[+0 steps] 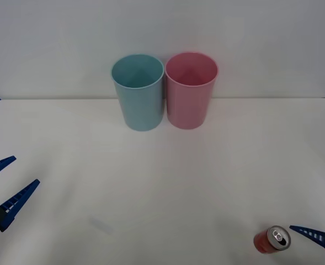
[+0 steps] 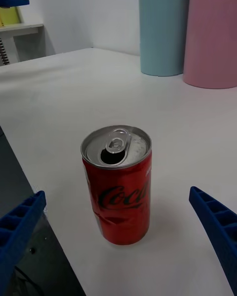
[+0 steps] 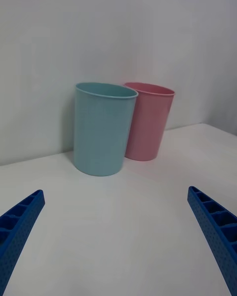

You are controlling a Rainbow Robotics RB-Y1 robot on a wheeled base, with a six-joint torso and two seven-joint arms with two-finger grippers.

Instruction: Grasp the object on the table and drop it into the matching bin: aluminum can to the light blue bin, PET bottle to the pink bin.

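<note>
The aluminum can point(image 1: 271, 240), red with a silver lid and pull tab, stands upright on the white table point(image 1: 162, 182) near its front right corner. In the right wrist view the can point(image 2: 118, 187) shows a dented side and sits just ahead of my blue fingers point(image 2: 217, 222), which are spread wide. My right gripper point(image 1: 301, 248) is open, immediately right of the can and not touching it. My left gripper point(image 1: 25, 170) hangs open over the table's left side with nothing in it. At the back the light blue bin point(image 1: 138, 91) and the pink bin point(image 1: 191, 88) stand side by side.
The table's front edge point(image 2: 54, 217) runs close beside the can. A wall rises right behind the bins. From the left wrist, the light blue bin point(image 3: 103, 128) and pink bin point(image 3: 148, 121) stand ahead across bare tabletop. A shelf point(image 2: 19, 27) lies beyond the table.
</note>
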